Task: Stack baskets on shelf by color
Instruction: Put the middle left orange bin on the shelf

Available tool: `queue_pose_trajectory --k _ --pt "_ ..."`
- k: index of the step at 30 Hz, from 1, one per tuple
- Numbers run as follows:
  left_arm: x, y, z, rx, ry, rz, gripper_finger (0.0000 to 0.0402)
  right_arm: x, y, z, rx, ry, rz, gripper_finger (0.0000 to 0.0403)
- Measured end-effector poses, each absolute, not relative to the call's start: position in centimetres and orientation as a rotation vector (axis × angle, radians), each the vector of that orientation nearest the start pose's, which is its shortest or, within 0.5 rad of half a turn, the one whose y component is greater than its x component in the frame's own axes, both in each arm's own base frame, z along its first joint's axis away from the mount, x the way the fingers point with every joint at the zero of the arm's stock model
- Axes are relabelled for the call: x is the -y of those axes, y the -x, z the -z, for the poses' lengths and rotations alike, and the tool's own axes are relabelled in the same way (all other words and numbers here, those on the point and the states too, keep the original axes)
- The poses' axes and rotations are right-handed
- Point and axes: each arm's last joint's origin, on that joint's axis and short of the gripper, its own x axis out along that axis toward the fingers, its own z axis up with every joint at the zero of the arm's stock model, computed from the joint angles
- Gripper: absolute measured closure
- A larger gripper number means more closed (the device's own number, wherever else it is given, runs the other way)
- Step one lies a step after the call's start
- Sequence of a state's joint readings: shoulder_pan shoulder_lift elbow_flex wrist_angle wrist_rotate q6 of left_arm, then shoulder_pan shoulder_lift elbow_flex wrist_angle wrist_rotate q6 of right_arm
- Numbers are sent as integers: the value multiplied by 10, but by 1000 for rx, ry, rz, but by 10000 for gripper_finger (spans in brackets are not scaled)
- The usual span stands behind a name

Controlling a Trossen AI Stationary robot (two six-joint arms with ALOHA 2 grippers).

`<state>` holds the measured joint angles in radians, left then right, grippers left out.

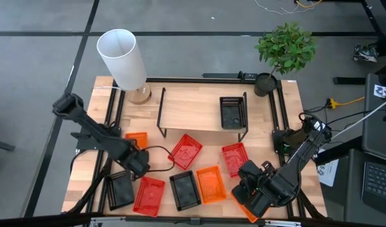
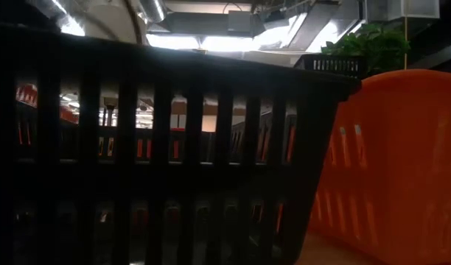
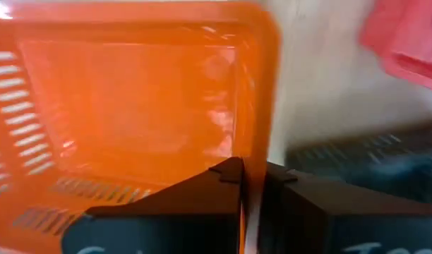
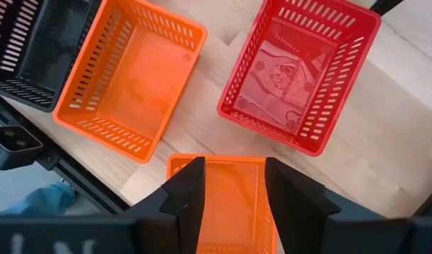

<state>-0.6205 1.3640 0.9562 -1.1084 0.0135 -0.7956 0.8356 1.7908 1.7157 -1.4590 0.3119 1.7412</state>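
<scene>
Baskets lie spread over the wooden table: reds (image 1: 185,151) (image 1: 234,157) (image 1: 149,194), blacks (image 1: 184,189) (image 1: 120,189) and oranges. One black basket (image 1: 232,113) stands on the shelf (image 1: 193,110). My left gripper (image 1: 137,152) (image 3: 251,173) points down, shut on an orange basket (image 1: 136,137) in front of the shelf's left end. My right gripper (image 1: 251,200) (image 4: 234,180), at the near right corner, is empty and part open above another orange basket (image 4: 230,204) (image 1: 246,212). A black basket (image 2: 137,147) and an orange one (image 2: 387,162) fill the low view. My left gripper pinches one side wall of the orange basket at its rim (image 3: 257,127). One finger is inside the basket and one outside, and both come from above, pointing down. The basket sits level under the fingers. My right gripper holds nothing between its fingers, which come steeply from above. The fingers touch no wall of the orange basket. The basket lies level below them, at the table's near edge.
A white lamp shade (image 1: 122,57) on a wooden base stands at the far left corner. A potted plant (image 1: 284,47) stands at the far right. A black rail frame (image 1: 276,120) runs along the table's edges. Bare wood shows on the shelf's left and middle.
</scene>
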Motion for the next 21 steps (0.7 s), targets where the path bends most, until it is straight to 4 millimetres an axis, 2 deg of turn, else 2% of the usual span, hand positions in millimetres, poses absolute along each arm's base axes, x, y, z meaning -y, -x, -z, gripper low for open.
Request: queue_pose_trajectory --k 2,5,8,11,13,16,21 --pt "127 -176 -253 -1505 224 -138 401 -239 -228 -307 -1140 -630 712 256" --pt "127 -172 -303 -1374 326 -177 401 -239 -228 -307 -1143 -619 704 256" --pt "125 -171 -349 -1111 353 -204 401 -239 -228 -307 -1143 -619 704 256" --pt "118 -170 -386 -794 250 -287 401 -239 -228 -307 -1141 -619 704 256" --pt "113 -173 -402 -654 173 -340 401 -238 -228 -308 -1133 -613 703 256" --pt "101 -182 -413 -602 72 -364 401 -238 -228 -308 -1125 -592 693 256" --pt "74 -219 -407 -650 37 -324 401 -237 -230 -308 -1092 -580 698 256"
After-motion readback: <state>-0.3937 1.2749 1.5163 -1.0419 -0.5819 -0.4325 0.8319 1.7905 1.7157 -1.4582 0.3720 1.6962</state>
